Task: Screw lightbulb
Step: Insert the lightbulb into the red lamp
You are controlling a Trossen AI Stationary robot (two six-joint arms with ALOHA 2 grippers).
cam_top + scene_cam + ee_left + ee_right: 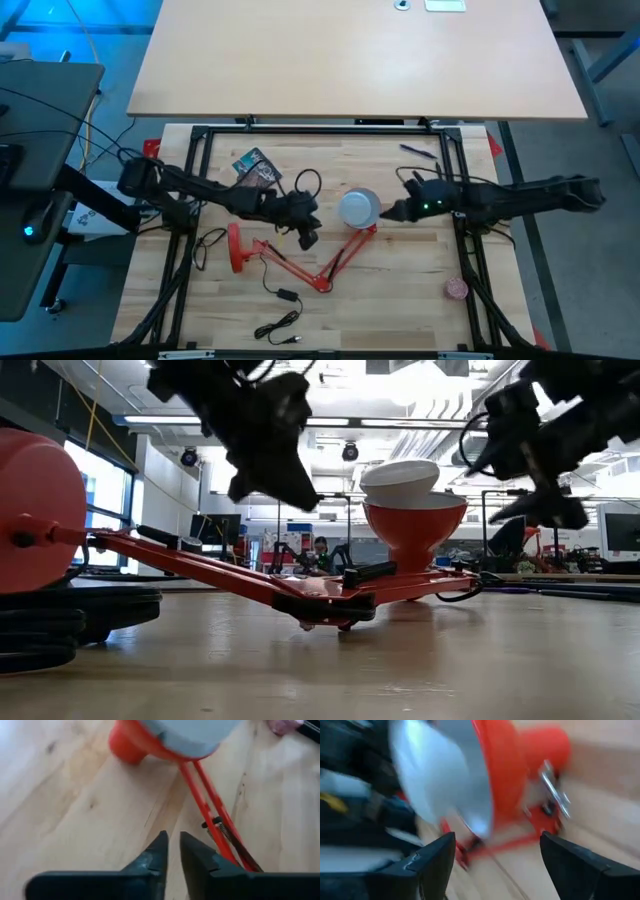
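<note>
My right gripper point(390, 213) hangs near the middle of the table point(400, 300), fingers spread wide and grasping nothing, just beside the lightbulb point(358, 208). I see the white bulb seated dome-up in the red lamp shade point(415, 530), which rests on the wood with its mouth facing up. My left gripper point(309, 238) hovers on the bulb's other side, near the lamp's red arm point(300, 268), its fingers point(152, 861) parted by a narrow gap and empty.
</note>
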